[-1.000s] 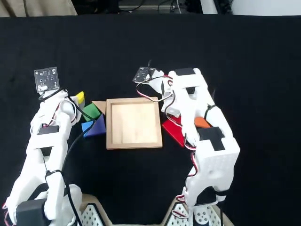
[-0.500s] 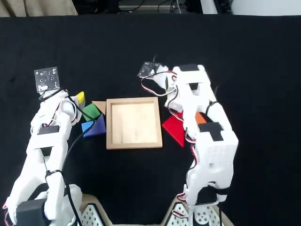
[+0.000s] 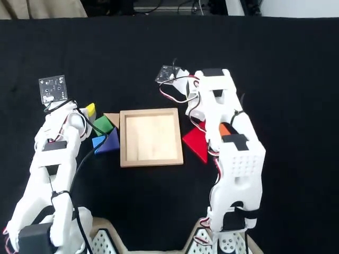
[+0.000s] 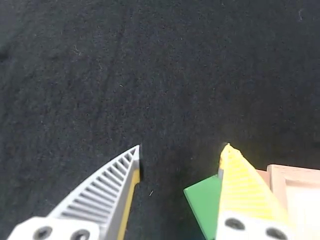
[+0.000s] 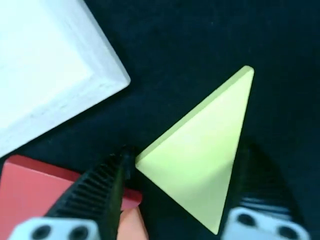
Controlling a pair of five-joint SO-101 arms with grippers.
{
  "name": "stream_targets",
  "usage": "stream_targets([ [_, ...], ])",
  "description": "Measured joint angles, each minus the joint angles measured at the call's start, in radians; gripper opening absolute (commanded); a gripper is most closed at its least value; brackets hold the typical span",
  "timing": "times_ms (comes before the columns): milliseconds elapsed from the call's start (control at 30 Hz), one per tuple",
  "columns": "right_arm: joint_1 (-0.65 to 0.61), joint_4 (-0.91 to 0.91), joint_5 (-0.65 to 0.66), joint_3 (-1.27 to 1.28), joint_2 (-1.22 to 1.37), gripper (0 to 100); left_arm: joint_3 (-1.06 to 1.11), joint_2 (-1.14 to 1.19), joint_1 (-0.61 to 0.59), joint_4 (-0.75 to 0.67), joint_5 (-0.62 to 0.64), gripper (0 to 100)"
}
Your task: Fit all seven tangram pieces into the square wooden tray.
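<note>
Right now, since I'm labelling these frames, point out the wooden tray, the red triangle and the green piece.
wooden tray (image 3: 151,163), high view, on its lower rim.
red triangle (image 3: 196,144), high view, middle of its bare face.
green piece (image 4: 204,205), left wrist view, on its flat top face.

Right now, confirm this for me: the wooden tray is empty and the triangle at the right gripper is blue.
Not quite. The triangle at the right gripper is pale yellow-green, not blue, as the right wrist view shows. The wooden tray is indeed empty, as the high view shows.
</note>
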Motion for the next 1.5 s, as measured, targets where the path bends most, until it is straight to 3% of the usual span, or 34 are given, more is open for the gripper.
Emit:
stream_targets([
  [133,0.003,-0.002,0.023,-0.025,0.002,4.3,0.000,0.000,0.000,0.000,0.000,26],
  [567,0.014,0.008,0.026,-0.040,-0.014,4.7,0.000,0.000,0.000,0.000,0.000,26],
  [1033,0.014,0.397,0.029,-0.038,-0.334,4.7,0.000,0.000,0.000,0.000,0.000,26],
  [1200,-0.112,0.485,0.029,-0.035,-0.388,4.7,0.000,0.000,0.000,0.000,0.000,26],
  [1500,-0.482,0.470,0.029,0.117,-0.397,4.7,0.000,0.000,-0.069,0.000,0.028,26],
])
